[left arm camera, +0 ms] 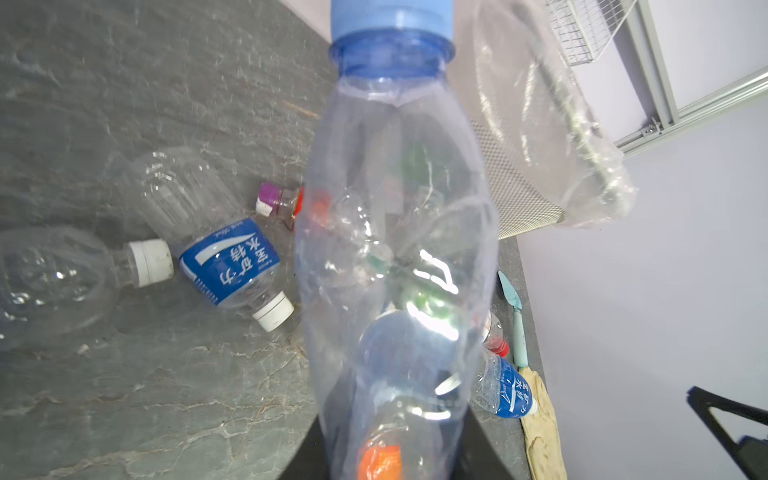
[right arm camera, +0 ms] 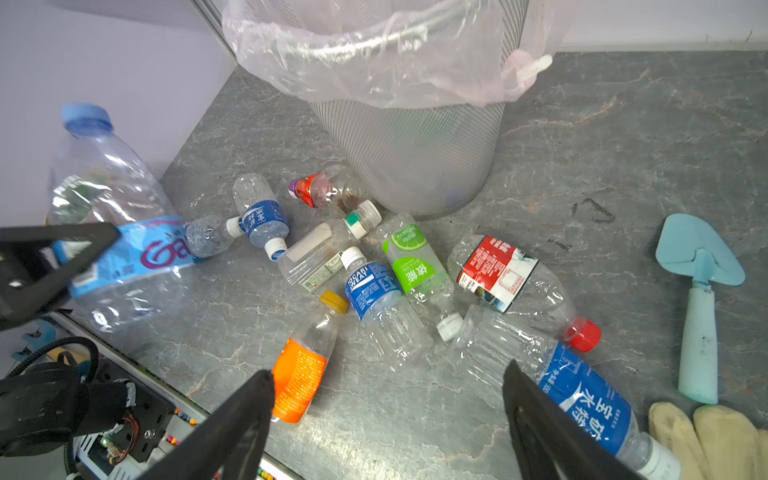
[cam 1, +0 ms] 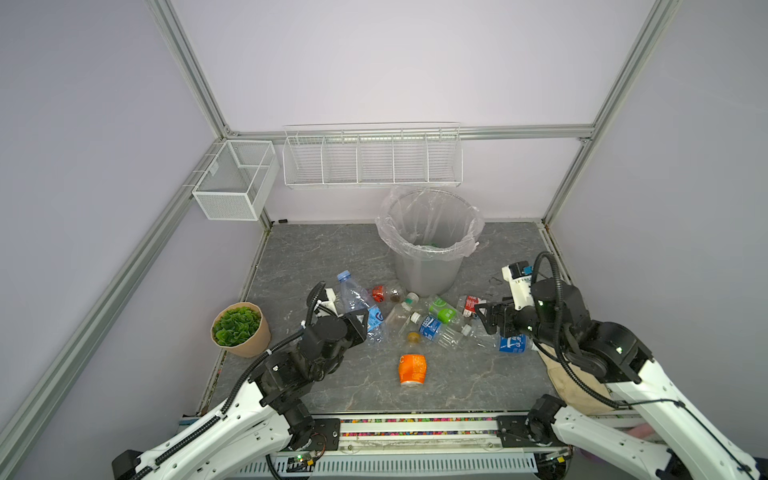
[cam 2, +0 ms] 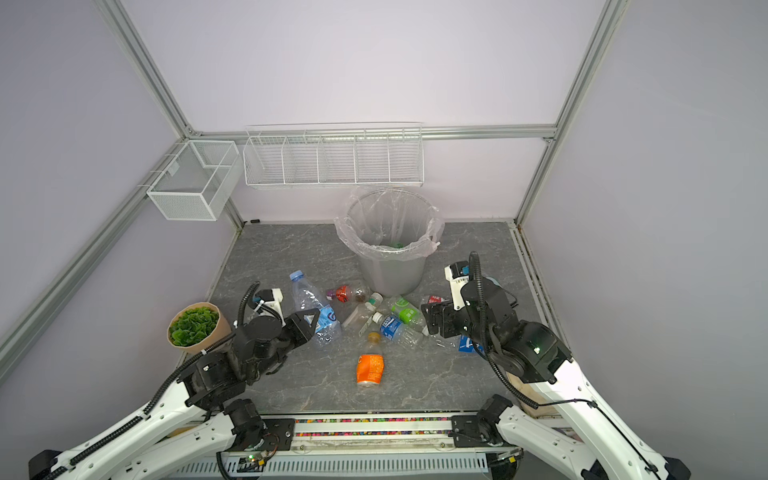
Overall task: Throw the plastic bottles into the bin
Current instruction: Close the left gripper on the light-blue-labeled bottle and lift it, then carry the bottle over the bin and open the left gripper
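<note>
Blue-capped water bottle (left arm camera: 395, 249) pinched at its label in left end effector (cam 1: 360, 322), left of grey bin (cam 1: 424, 270); right end effector (right arm camera: 388, 374) wide, holding nothing, over blue-label bottle (right arm camera: 582, 390); loose bottles (cam 1: 430, 326) heaped on bench (cam 1: 324, 257) before bin; orange-label bottle (cam 1: 412, 368) slightly apart, nearer.
</note>
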Motion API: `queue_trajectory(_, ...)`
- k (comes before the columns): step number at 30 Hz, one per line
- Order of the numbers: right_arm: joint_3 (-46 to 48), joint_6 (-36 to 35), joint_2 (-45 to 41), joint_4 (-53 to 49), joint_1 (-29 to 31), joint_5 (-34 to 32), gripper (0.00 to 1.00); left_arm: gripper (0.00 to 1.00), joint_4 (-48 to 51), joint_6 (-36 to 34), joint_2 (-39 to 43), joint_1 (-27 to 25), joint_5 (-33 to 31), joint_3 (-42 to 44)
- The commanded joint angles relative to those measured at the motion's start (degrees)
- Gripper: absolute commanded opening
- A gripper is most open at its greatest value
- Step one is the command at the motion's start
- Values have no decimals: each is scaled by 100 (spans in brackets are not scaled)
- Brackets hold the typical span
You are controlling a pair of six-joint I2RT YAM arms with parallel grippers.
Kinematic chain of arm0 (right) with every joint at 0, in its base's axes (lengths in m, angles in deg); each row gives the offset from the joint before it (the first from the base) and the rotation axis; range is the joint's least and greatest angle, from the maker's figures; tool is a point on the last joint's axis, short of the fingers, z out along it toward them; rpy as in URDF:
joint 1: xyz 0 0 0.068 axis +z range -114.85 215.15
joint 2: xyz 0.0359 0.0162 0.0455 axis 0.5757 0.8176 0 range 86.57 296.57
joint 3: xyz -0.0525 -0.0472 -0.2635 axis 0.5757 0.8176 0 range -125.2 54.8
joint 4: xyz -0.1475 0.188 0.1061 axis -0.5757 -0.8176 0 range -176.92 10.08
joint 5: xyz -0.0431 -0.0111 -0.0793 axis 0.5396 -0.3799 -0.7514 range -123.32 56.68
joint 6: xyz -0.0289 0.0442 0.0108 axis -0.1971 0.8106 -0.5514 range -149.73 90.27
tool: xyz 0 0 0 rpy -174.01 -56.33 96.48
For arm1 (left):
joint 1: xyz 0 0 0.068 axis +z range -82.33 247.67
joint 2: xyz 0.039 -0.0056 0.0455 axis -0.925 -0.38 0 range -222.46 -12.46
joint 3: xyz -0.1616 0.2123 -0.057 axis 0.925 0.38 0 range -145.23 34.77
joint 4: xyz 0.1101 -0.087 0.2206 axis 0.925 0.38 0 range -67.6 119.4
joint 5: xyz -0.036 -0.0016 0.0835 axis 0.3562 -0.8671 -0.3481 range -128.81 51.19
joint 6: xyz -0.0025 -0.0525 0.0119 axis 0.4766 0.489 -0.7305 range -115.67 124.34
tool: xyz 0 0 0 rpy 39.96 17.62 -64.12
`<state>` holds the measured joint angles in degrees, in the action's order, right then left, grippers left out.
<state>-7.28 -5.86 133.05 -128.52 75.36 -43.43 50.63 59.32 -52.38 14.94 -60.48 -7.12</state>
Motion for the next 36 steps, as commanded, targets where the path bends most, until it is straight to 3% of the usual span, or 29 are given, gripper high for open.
queue_trajectory(1,306,302,-144,3,-20,178,88,31,539,-792,-211,3,-305,-647)
queue_trajectory(24,1556,890,-968,73,5,560,88,30,910,-3824,-2572,-657,-1067,-5312)
queue_trajectory(29,1800,1008,-1125,149,13,618,88,30,473,-4727,-3050,-1024,-1296,-5926)
queue_trajectory(36,1845,1028,-1320,-9,12,632,88,31,383,-5287,-4046,-1064,-1374,-6933)
